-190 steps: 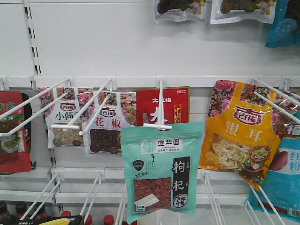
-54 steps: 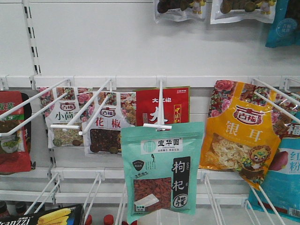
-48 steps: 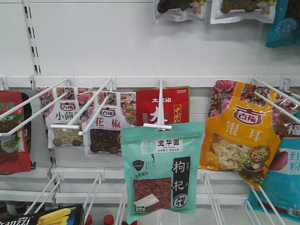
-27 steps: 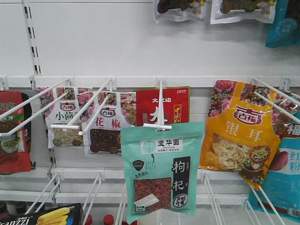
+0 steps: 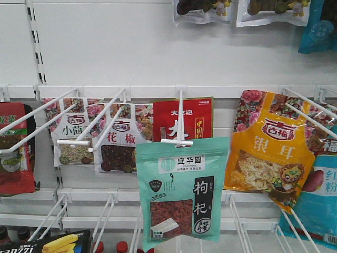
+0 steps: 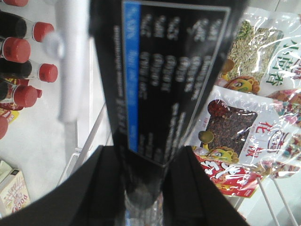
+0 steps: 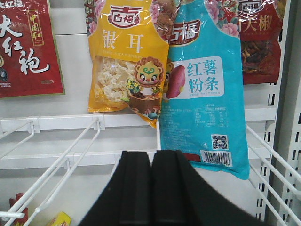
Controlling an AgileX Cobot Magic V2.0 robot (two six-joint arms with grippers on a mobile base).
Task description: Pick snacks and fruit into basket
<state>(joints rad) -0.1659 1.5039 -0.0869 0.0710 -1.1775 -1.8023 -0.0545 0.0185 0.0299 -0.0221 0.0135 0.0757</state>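
White slotted shelf wall w/ wire pegs, pouches hanging in rows.

Front view: mint-green pouch (image 5: 179,192) hangs bottom centre, off the front end of a peg. Red pouch (image 5: 181,118) sits just behind it. Orange-yellow pouch (image 5: 268,147) hangs to its right, tilted. Black packet (image 5: 47,243) pokes in at lower-left corner, "anzz" lettering + yellow picture visible.

L wrist view: left gripper (image 6: 146,188) fingers sit either side of the black packet, pinching its lower end. Packet fills frame centre, back side w/ blue strip + white print. Red-capped bottles (image 6: 28,52) upper left.

R wrist view: right gripper (image 7: 151,188) bottom centre, fingers pressed together. Blue pouch (image 7: 207,94) hangs above it, overlapping the orange-yellow pouch.
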